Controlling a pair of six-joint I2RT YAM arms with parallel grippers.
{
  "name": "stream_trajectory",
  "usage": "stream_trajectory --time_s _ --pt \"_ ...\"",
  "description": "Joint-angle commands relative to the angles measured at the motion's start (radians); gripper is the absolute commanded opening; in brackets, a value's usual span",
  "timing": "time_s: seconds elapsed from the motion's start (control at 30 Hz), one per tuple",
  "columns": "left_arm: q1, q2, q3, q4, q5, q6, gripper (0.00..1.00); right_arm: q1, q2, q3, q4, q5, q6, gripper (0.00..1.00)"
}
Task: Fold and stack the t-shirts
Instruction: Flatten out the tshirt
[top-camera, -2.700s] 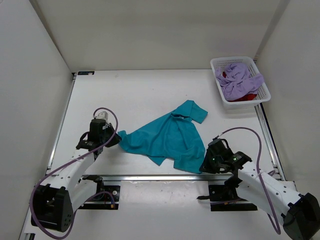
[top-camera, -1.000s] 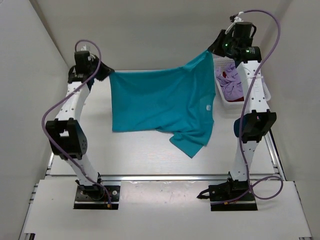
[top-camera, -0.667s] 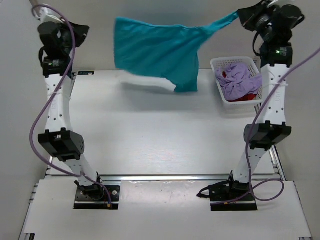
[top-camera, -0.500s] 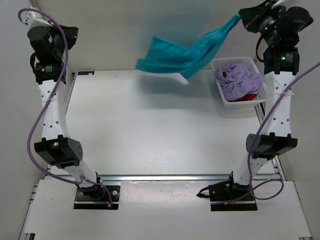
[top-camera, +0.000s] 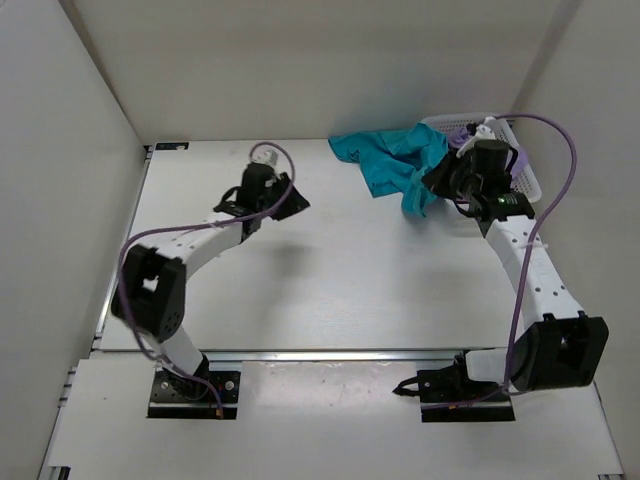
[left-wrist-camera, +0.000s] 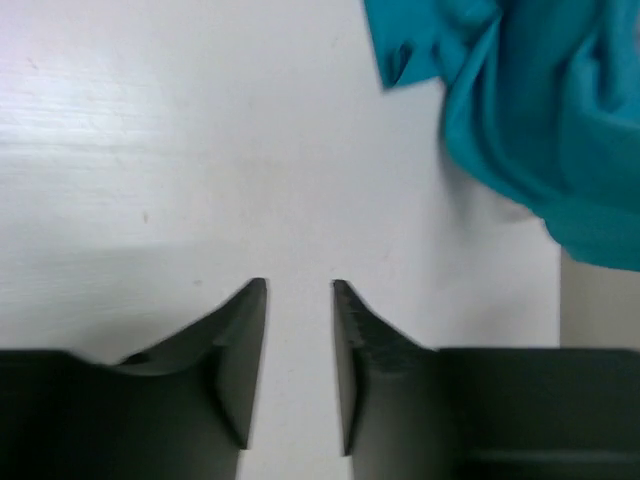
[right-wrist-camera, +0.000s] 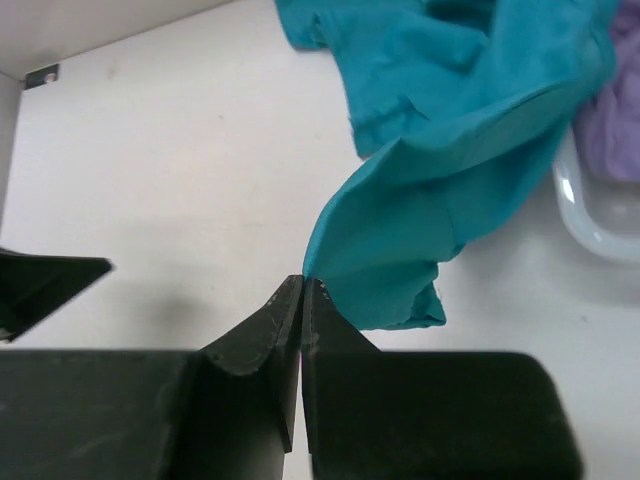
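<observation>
The teal t-shirt (top-camera: 385, 158) is located at the 1 o'clock area of the surface (top-camera: 330, 285), bunched into loose folds and not laid flat. Its far portion is draped against the white basket (right-wrist-camera: 600, 232), which is positioned at the 2 o'clock corner. A lavender t-shirt (right-wrist-camera: 615, 110) is seen inside the basket, partly covered by the teal fabric.

The right end effector (right-wrist-camera: 303, 283) is clamped on an edge of the teal t-shirt. Its jaws are pressed together with the fabric pinched at the tips, and the cloth is drawn up from that point toward 1 o'clock in the right wrist view.

The left end effector (left-wrist-camera: 300, 290) is positioned near the 11 o'clock area of the surface, well apart from the basket. Its jaws are held apart with a narrow gap, and nothing is gripped between them. Bare surface is seen through the gap. In the left wrist view the teal t-shirt is located toward 1 o'clock, clear of the fingertips.
</observation>
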Motion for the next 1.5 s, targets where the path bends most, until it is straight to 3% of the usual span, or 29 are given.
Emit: stream_trajectory --time_s 0.0,0.2,0.4,0.5,0.57,0.67,0.7,0.77,0.9,1.1,1.23,1.47 --pt "-0.069 0.087 0.037 0.117 0.027 -0.055 0.47 -0.034 -0.135 -0.084 0.111 0.043 0.006 0.00" --pt "-0.178 0.321 0.225 0.164 0.020 -0.171 0.58 -0.079 -0.172 -0.185 0.136 0.000 0.006 0.00" --pt "-0.207 0.547 0.496 0.146 -0.040 -0.289 0.50 -0.060 -0.207 -0.264 0.162 -0.020 0.023 0.00" --pt "-0.237 0.766 0.911 -0.101 -0.089 -0.225 0.49 -0.053 -0.227 -0.307 0.171 -0.034 0.029 0.00" --pt "-0.241 0.976 1.287 -0.273 -0.095 -0.212 0.48 -0.059 -0.244 -0.333 0.171 -0.052 0.032 0.00" --pt "-0.217 1.183 1.618 -0.388 -0.099 -0.254 0.51 -0.074 -0.253 -0.351 0.173 -0.075 0.030 0.00" --pt "-0.212 1.199 1.624 -0.368 -0.092 -0.263 0.51 -0.077 -0.252 -0.357 0.173 -0.067 0.024 0.00" --pt "-0.198 1.169 1.496 -0.327 -0.091 -0.266 0.51 -0.077 -0.256 -0.360 0.170 -0.081 0.020 0.00" --pt "-0.224 1.072 1.340 -0.311 -0.193 -0.144 0.52 -0.076 -0.249 -0.364 0.180 -0.096 0.026 0.00" --pt "-0.243 1.089 1.426 -0.336 -0.247 -0.090 0.55 -0.071 -0.246 -0.373 0.193 -0.109 0.035 0.00" --pt "-0.244 1.110 1.398 -0.300 -0.223 -0.105 0.55 -0.068 -0.265 -0.397 0.194 -0.113 0.047 0.00" --pt "-0.243 1.152 1.446 -0.256 -0.204 -0.133 0.43 -0.056 -0.278 -0.426 0.190 -0.107 0.058 0.00"
